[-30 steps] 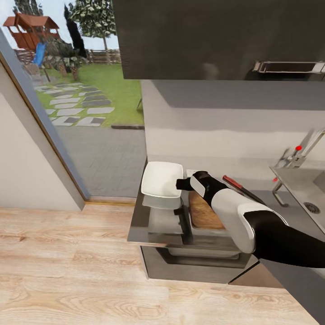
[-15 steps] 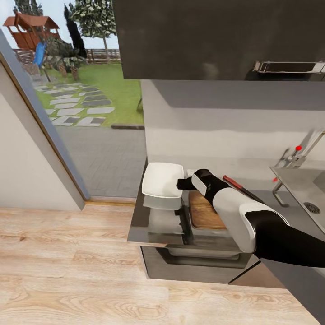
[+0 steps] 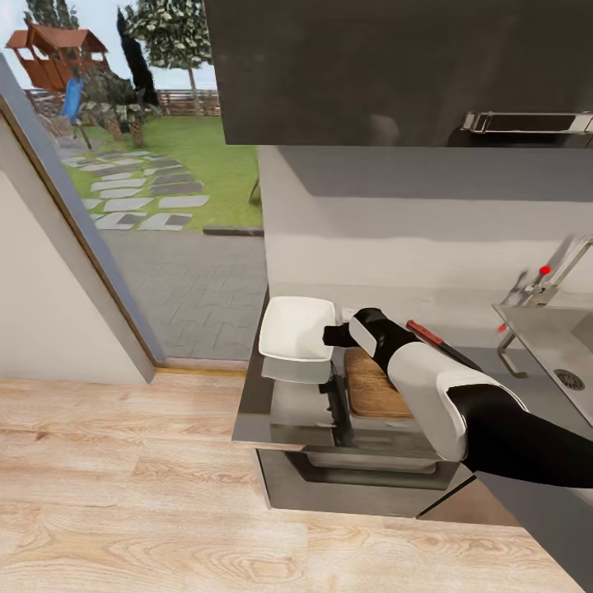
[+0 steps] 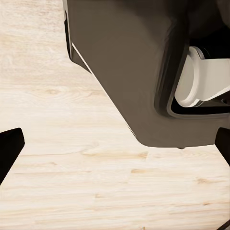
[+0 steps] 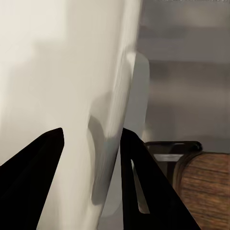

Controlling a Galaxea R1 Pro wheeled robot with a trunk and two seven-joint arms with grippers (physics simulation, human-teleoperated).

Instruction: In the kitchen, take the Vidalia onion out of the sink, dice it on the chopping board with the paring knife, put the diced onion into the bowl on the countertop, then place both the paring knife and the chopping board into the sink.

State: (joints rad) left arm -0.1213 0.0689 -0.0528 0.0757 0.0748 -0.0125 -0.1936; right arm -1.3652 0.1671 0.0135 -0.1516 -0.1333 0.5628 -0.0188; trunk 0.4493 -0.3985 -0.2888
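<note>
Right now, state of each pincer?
Left pincer: open, holding nothing, above the wood floor.
Right pincer: straddling the bowl rim; whether it is clamped cannot be told.

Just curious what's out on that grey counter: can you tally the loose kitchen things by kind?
White bowl: 1
Wooden chopping board: 1
Paring knife: 1
Total: 3. The robot's right hand is at the bowl's rim.
</note>
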